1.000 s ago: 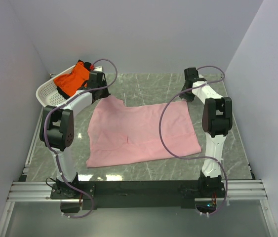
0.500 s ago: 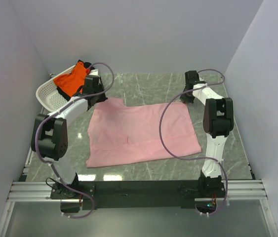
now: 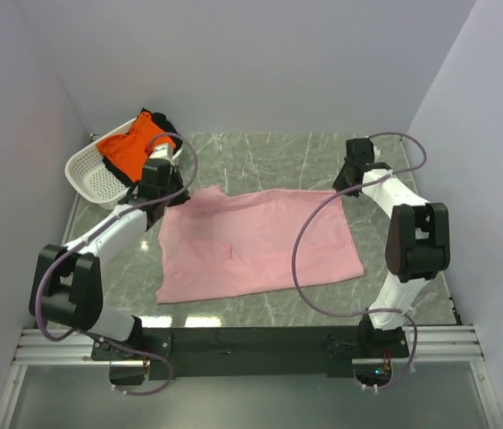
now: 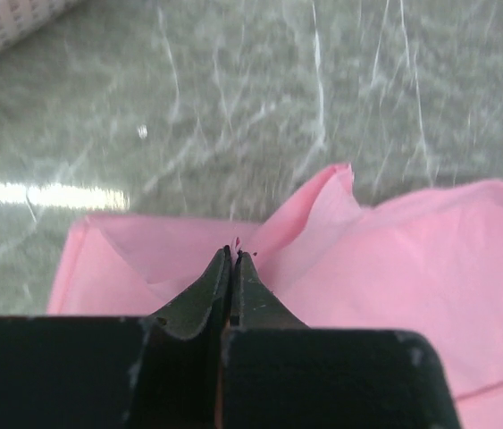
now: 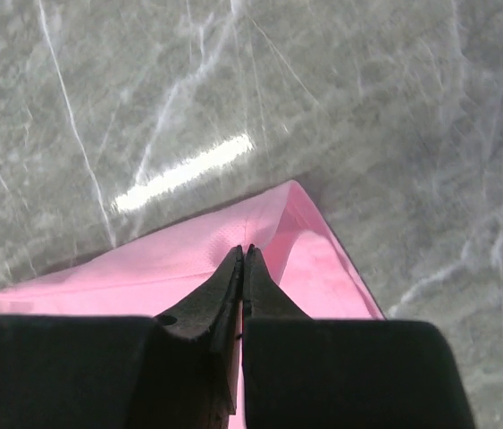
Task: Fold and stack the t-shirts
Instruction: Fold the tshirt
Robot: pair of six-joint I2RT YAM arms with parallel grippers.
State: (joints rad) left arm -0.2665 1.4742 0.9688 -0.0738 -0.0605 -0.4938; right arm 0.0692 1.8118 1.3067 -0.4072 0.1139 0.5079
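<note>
- The light pink soft fabric t-shirt (image 3: 260, 241) lies spread nearly flat across the middle of the grey marbled table (image 3: 278, 156). The bright orange t-shirt (image 3: 130, 143) sits crumpled in the white perforated plastic basket (image 3: 90, 179) at the far left.
- Your left gripper (image 4: 235, 255) has its jaws pressed together on a raised pinch of pink cloth at the shirt's far left corner, near the basket.
- Your right gripper (image 5: 244, 252) is clamped tight at the far right corner. Cloth peaks up to its tips, but the fingers hide the contact itself, so I judge it held rather than see it plainly.
- Expect the pink shirt to be light, limp and floppy. It will likely sag between the two grips and drag on the table, and thin cloth may slip from a shallow pinch.
- The two far corners are fair places to hold for bringing the far edge toward the near one. Lift both evenly so that the edge is taut and the fold lands straight.
- The orange shirt will need spreading out before you can fold it.
</note>
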